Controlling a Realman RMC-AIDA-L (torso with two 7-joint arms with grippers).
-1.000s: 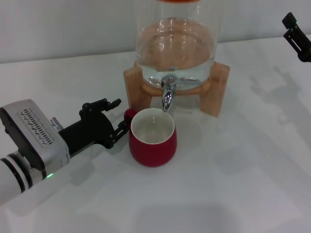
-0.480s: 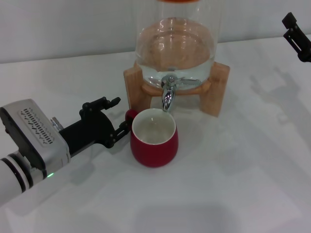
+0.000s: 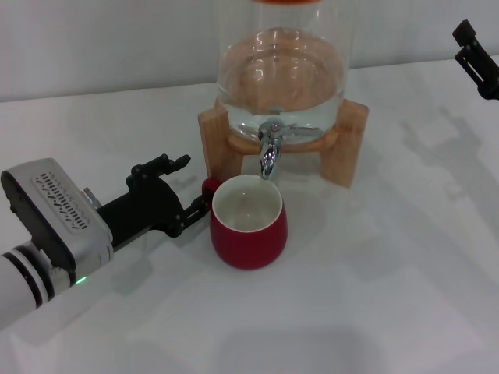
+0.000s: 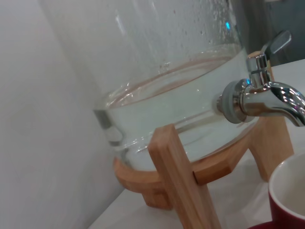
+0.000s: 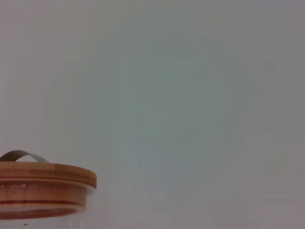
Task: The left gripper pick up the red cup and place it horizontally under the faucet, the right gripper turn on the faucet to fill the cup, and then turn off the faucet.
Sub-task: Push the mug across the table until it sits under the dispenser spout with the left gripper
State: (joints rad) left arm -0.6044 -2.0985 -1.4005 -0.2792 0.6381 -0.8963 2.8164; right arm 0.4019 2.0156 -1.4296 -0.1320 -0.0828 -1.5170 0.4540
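The red cup (image 3: 248,226) stands upright on the white table, its white inside empty, right under the spout of the faucet (image 3: 269,149). Its small handle (image 3: 209,185) points toward my left gripper (image 3: 195,182). That gripper is open, and its near fingertip (image 3: 201,204) is at the handle. The left wrist view shows the faucet (image 4: 267,98) with its lever up and the cup's rim (image 4: 288,188) below it. My right gripper (image 3: 475,56) hangs at the far right edge, well away from the faucet.
The glass dispenser (image 3: 281,74), part full of water, sits on a wooden stand (image 3: 347,148) behind the cup. Its wooden lid (image 5: 45,179) shows in the right wrist view. The white table (image 3: 390,273) stretches in front and to the right.
The cup has slid a little to the right, more squarely under the spout. The left gripper opened wider but stayed in place. The right arm has not moved.
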